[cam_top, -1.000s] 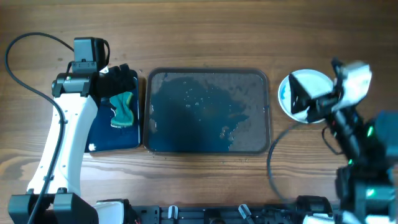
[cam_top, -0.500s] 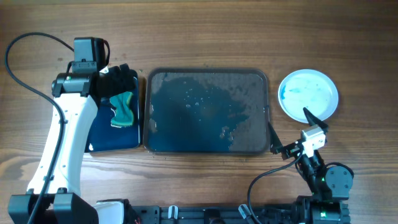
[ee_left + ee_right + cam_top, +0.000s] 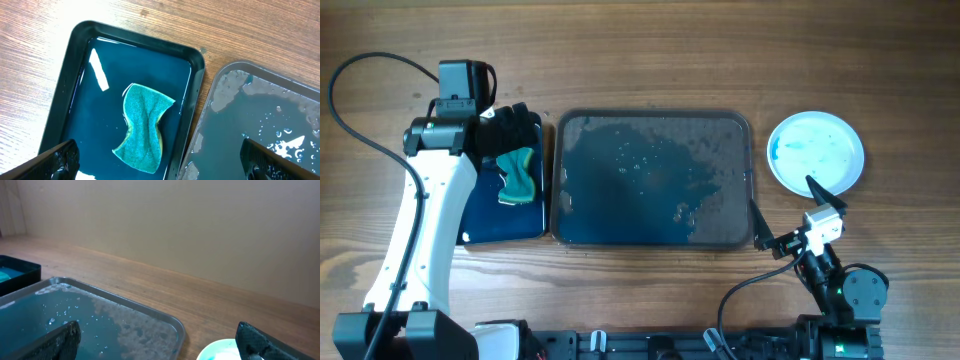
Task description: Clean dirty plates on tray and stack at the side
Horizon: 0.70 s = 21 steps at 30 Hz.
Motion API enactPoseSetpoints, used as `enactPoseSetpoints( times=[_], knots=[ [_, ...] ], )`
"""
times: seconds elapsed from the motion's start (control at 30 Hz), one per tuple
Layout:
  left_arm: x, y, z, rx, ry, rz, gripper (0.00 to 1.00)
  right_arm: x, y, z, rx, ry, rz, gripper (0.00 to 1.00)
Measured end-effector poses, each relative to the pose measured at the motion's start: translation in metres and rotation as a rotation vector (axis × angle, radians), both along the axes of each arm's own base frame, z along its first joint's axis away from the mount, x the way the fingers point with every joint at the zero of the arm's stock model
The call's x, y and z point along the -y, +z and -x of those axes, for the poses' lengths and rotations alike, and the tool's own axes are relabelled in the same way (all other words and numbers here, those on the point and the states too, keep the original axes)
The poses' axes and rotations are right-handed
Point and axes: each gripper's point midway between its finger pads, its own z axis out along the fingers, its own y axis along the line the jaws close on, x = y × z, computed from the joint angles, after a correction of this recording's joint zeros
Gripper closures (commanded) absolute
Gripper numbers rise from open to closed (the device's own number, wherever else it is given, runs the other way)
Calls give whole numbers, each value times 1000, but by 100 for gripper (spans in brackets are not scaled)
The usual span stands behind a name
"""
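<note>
The large grey-blue tray (image 3: 655, 113) lies mid-table, wet and with no plates on it; it also shows in the left wrist view (image 3: 260, 125) and the right wrist view (image 3: 100, 325). A pale-blue plate (image 3: 816, 152) with a blue smear sits on the table right of the tray; its edge shows in the right wrist view (image 3: 225, 352). I cannot tell whether other plates lie under it. My right gripper (image 3: 790, 210) (image 3: 157, 342) is open and empty, drawn back near the front edge below the plate. My left gripper (image 3: 512, 140) (image 3: 165, 162) is open above the sponge.
A smaller dark blue tray (image 3: 480, 215) (image 3: 85, 90) left of the large tray holds water and a crumpled green sponge (image 3: 520, 175) (image 3: 145, 127). The right arm's cable (image 3: 755, 275) loops by the front edge. The rest is bare wood.
My right arm has pulled back from over the plate to the front right, leaving the plate on the table. The left arm has not moved.
</note>
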Motion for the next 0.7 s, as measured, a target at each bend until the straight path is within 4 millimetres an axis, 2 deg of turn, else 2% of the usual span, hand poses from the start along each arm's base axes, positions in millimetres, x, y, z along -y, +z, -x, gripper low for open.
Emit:
enactPoseSetpoints(
  times=[0.5,0.57,0.6,0.67,0.7],
  knots=[
    [0,4,1,12,0,0,0,0,0,0,0,0,0,0],
    [1,19,3,62,-1,2,0,0,0,0,0,0,0,0],
    [1,33,5,112,-3,4,0,0,0,0,-1,0,0,0],
    [2,82,13,319,-7,7,0,0,-1,0,-3,0,0,0],
    [3,100,21,401,-9,7,0,0,-1,0,-3,0,0,0]
  ],
)
